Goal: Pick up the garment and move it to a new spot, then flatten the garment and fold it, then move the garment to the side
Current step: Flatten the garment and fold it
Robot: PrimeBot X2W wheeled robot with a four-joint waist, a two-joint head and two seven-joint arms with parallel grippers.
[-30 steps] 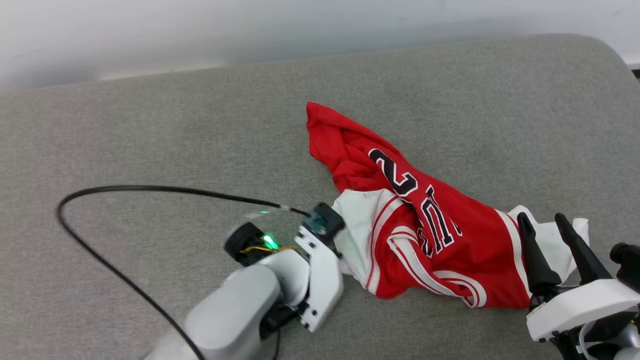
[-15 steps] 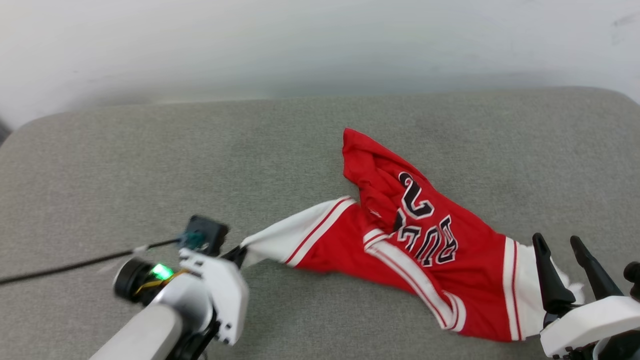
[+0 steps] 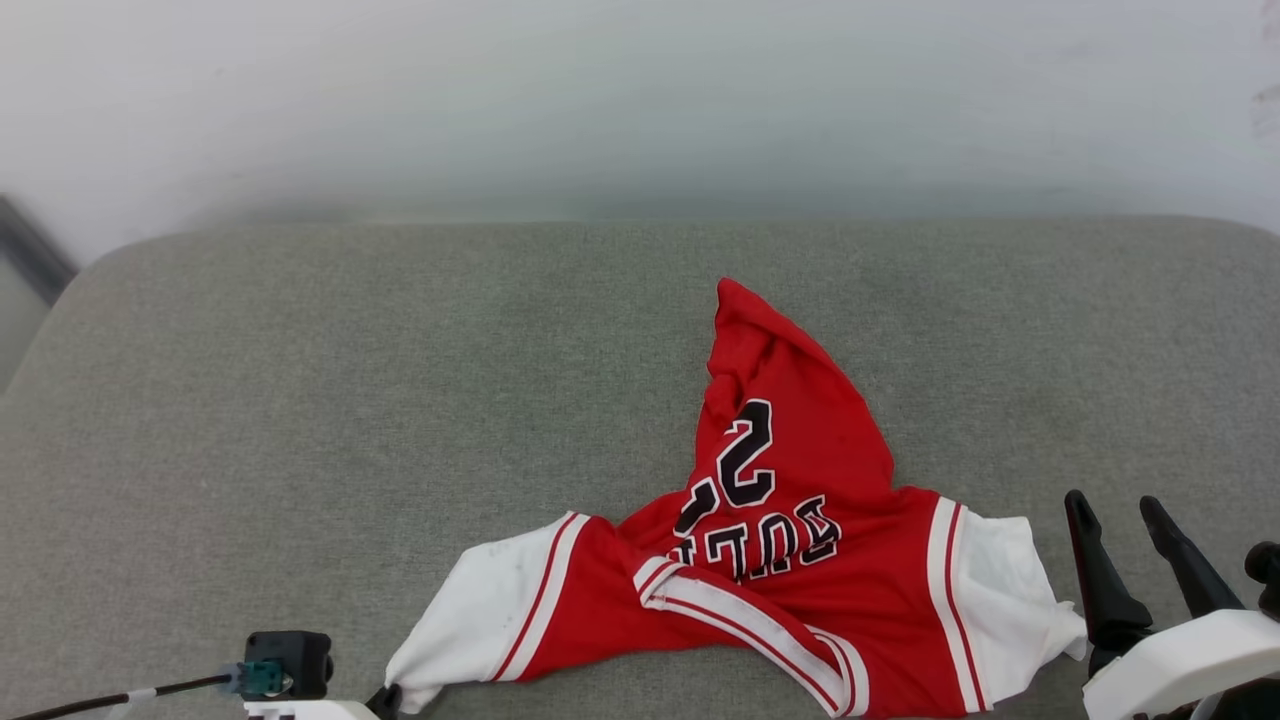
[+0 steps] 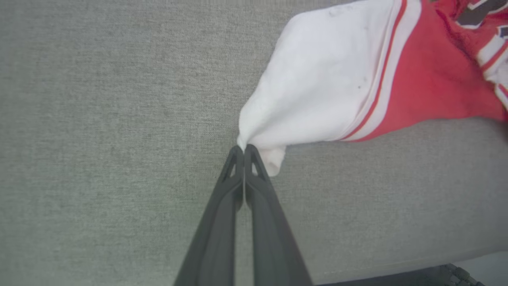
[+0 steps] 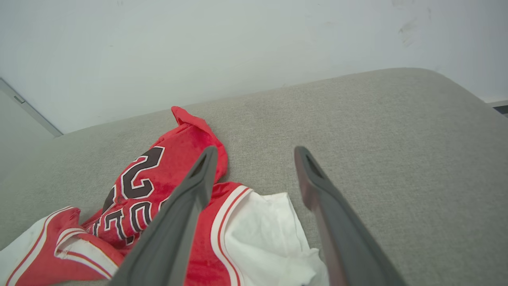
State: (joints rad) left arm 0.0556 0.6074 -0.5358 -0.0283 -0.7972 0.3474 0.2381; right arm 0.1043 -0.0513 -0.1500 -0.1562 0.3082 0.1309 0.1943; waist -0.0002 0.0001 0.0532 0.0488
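The grey fabric surface [image 3: 300, 400] is carrying the red jersey [image 3: 780, 580], which is lying crumpled toward its near edge (letters upside down, body bunching into a peak). The left hand [image 4: 243, 149] is pinching the tip of the jersey's white sleeve [image 4: 317, 79] between closed fingers. The right hand [image 3: 1111, 498] is hovering just beside the jersey's other sleeve, fingers spread and empty. Judging by this, relocation is underway, while flattening, folding and moving aside are all remaining.

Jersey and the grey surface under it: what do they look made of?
The jersey looks like thin synthetic knit, possibly polyester: faint sheen, soft drape and creases. The grey surface looks like matte woven upholstery fabric: visible weave, rounded padded-looking corners.
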